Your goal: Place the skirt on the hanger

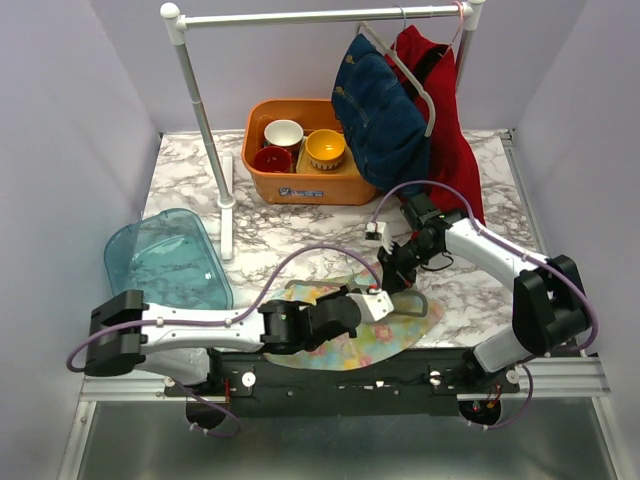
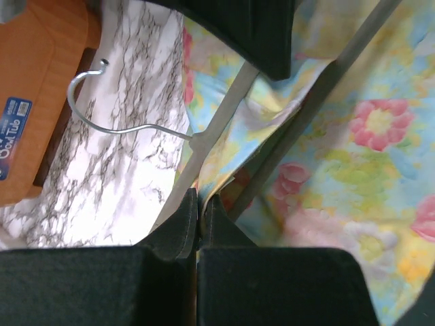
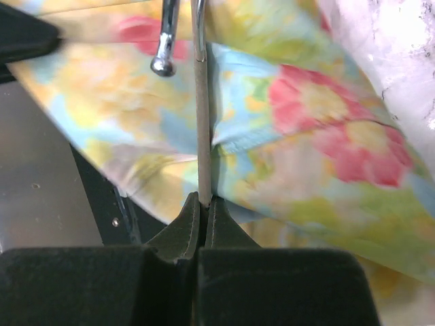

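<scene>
From above: the skirt (image 1: 400,340) lies at the table's (image 1: 300,235) near edge, the hanger (image 1: 418,298) across it — fitting looks under way. Left wrist: the left gripper (image 2: 199,204) is pinched together at the skirt's edge; cloth caught, unclear. Right wrist: the right gripper (image 3: 202,204) is clamped on the hanger's bar. The next move needs fabric eased over that bar — the crowded rail (image 1: 320,15) waits behind a tub (image 1: 300,185).

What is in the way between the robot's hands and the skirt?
Nothing visible. The hanger lies right on the skirt. The right gripper is shut on the hanger's bar, and the left gripper is shut at the skirt's edge beside it.
</scene>
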`<state>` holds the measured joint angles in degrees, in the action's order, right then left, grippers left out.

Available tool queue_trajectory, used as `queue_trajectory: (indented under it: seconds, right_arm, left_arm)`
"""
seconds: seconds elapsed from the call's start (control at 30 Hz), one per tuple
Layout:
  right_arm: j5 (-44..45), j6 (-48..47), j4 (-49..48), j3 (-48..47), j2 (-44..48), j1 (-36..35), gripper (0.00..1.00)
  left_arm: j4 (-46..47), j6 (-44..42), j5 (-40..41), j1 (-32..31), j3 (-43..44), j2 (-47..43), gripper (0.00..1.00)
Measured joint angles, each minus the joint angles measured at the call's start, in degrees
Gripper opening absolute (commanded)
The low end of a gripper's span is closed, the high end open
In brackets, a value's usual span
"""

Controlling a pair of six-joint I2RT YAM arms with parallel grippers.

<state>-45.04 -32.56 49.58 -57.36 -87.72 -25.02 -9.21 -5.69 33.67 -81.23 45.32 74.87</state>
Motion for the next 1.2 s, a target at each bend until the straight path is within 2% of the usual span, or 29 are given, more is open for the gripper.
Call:
queue_trajectory:
  seconds: [0.23,0.47,0.73,0.93,1.2]
  right_arm:
    - [-0.9,-1.0,0.7,0.0,2.8,0.2,0.01]
    - [-1.2,-3.1,3.9,-3.1,8.2,0.4,0.01]
    - [-1.0,-5.0,10.6,-13.8,14.4,0.4,0.01]
    - [1.1,-4.3,13.7,-17.7,17.9,0.4,0.01]
    - [4.0,-1.5,17.1,-27.5,22.6,0.4,0.01]
  left_arm:
    - [-3.9,1.6,-5.6,0.0,0.9,-13.2,0.0]
    - [-6.9,2.5,-12.6,0.0,3.4,-22.2,0.0]
    - [-10.4,4.4,-19.9,0.0,5.3,-23.9,0.0]
    - [-11.9,6.7,-25.4,0.0,9.1,-22.3,0.0]
    - [-12.3,9.4,-32.2,-0.3,9.5,-26.9,0.0]
